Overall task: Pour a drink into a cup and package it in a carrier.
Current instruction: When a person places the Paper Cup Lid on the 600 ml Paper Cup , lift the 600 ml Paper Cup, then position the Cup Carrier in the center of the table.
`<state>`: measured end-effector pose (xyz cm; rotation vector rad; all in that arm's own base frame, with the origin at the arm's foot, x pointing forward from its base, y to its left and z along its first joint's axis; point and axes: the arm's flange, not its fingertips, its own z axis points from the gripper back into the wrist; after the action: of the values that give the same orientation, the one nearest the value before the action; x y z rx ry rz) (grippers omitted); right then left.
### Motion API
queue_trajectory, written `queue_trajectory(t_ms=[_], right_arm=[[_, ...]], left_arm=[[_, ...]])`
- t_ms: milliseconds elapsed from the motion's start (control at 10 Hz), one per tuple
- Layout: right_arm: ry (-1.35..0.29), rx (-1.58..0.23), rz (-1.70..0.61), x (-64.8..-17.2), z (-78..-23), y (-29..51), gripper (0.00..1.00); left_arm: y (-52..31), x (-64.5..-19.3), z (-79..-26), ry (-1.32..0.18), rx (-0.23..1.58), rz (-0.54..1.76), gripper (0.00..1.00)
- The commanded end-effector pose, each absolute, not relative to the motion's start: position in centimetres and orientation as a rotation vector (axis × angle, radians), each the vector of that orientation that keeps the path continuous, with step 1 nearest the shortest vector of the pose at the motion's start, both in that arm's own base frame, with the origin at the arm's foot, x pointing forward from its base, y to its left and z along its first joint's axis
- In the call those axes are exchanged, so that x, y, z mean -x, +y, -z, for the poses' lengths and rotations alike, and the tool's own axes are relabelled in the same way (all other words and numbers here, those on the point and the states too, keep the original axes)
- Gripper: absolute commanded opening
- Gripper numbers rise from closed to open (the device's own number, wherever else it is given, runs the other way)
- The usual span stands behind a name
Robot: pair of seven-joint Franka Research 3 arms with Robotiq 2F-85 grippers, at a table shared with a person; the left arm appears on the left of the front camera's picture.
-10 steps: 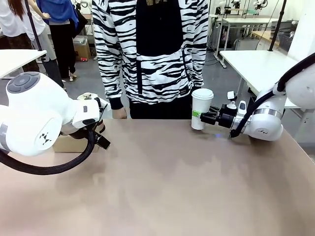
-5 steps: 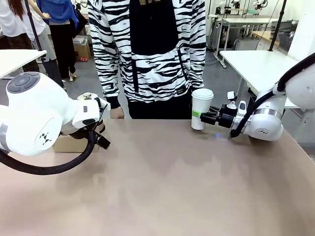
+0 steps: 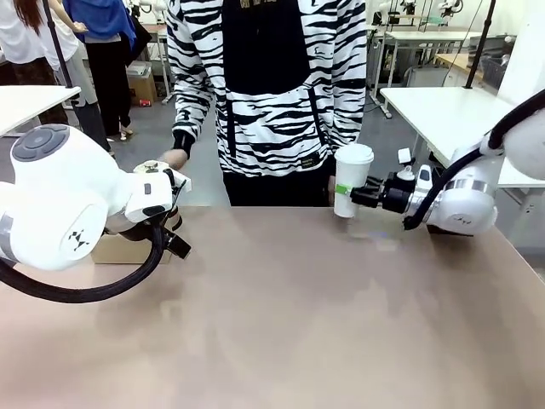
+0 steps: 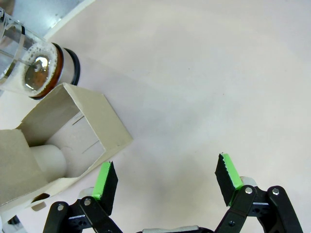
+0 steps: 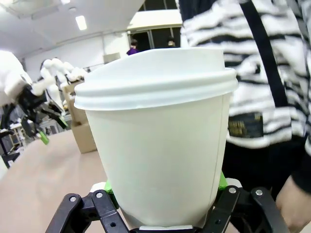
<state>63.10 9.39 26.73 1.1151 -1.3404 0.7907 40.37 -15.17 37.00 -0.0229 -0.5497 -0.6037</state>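
While my right pincer is clamped round the lower body of the cup, lidded and upright, at the far right of the desk | carrier lies well to its left, beside my left pincer, spread wide and empty | since a second ago: cup risen slightly and seemingly off the desk, person's hand lifted.

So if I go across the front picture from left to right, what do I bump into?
Left arm → person's hand → cup → right arm.
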Motion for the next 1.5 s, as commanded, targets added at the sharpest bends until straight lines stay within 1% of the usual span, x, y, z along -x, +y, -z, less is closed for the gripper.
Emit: queue_trajectory(t_ms=[0,200,400,600,800,900,1000,1400], right_arm=[[-1.309,-1.148,-0.807,-59.8,-34.7,7.9,0.8],[-1.333,-1.105,-0.807,-57.0,-41.0,6.7,0.8],[-1.335,-1.103,-0.815,-52.7,-46.5,5.7,0.8],[-1.327,-1.107,-0.835,-49.3,-49.9,5.4,0.8],[-1.344,-1.146,-0.835,-46.0,-52.1,5.2,0.8],[-1.348,-1.214,-0.84,-45.3,-52.8,5.0,0.8],[-1.37,-1.119,-0.848,-47.7,-51.4,5.4,0.8],[-1.37,-1.119,-0.848,-47.7,-51.4,5.4,0.8]], left_arm=[[-15.2,-40.3,-37.0,-0.55,0.025,0.604,1.0],[-15.2,-40.3,-37.0,-0.55,0.025,0.604,1.0],[-15.2,-40.3,-37.0,-0.55,0.025,0.604,1.0],[-15.2,-40.3,-37.0,-0.55,0.025,0.604,1.0],[-15.2,-40.3,-37.0,-0.55,0.025,0.604,1.0],[-15.2,-40.3,-37.0,-0.55,0.025,0.604,1.0],[-15.2,-40.3,-37.0,-0.55,0.025,0.604,1.0],[-15.2,-40.3,-37.0,-0.55,0.025,0.604,1.0]])
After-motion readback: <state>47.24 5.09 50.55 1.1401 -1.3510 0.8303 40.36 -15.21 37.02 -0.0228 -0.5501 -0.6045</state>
